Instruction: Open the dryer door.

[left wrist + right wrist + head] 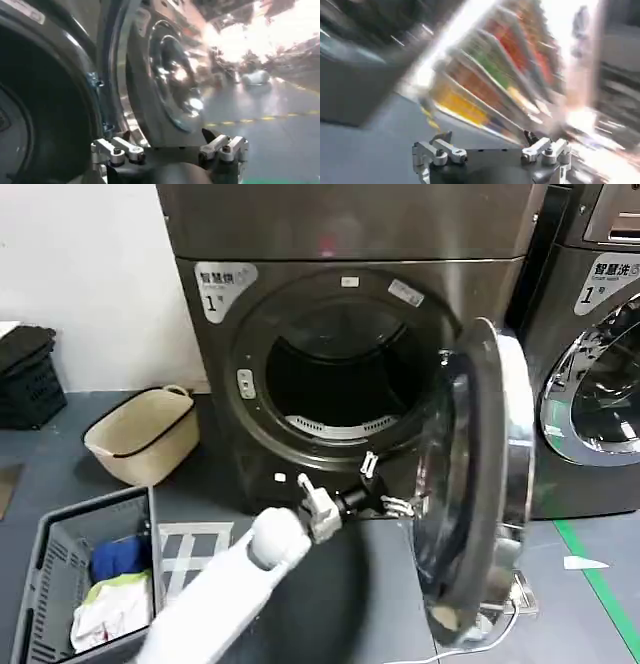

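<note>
The dryer door (505, 484) of the dark grey machine marked "1" stands swung out to the right, its chrome rim edge-on and its grey inner side facing the drum opening (335, 379). My left gripper (385, 486) is open, low in front of the machine, right beside the door's inner side with nothing between its fingers. In the left wrist view the left gripper (167, 134) is open, with the door's (170, 75) rim just beyond it. My right gripper (489, 135) is open and holds nothing, away from the dryer.
A beige basket (140, 434) sits on the floor left of the machine. A grey crate (60, 534) with laundry is at the near left. A second machine (600, 364) stands to the right, with green floor tape (600, 584) before it.
</note>
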Controlling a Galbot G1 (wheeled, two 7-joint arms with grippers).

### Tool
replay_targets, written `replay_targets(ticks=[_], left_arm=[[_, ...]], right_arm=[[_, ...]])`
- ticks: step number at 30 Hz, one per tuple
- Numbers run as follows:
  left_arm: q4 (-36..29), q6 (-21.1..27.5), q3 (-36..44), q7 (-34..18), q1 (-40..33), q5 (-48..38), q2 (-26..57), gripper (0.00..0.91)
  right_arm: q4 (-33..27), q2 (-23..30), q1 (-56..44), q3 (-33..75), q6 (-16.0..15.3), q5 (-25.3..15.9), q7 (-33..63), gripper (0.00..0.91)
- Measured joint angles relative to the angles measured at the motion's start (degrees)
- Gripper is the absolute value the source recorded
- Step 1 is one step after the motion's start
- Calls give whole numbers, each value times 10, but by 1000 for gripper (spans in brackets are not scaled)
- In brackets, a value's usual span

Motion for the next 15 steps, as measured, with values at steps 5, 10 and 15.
replay_targets(ticks=[5, 10, 15], left_arm=[[22, -2, 9, -13, -4, 26, -28, 907], [46, -6, 18, -27, -11, 60, -50, 907], [68, -12, 27, -44, -21, 92, -73, 907]], right_arm=[[-6, 29, 5, 23, -53, -47, 61, 907], [-26, 53, 9, 41, -90, -77, 71, 907], [-44, 69, 13, 62, -141, -97, 73, 907]])
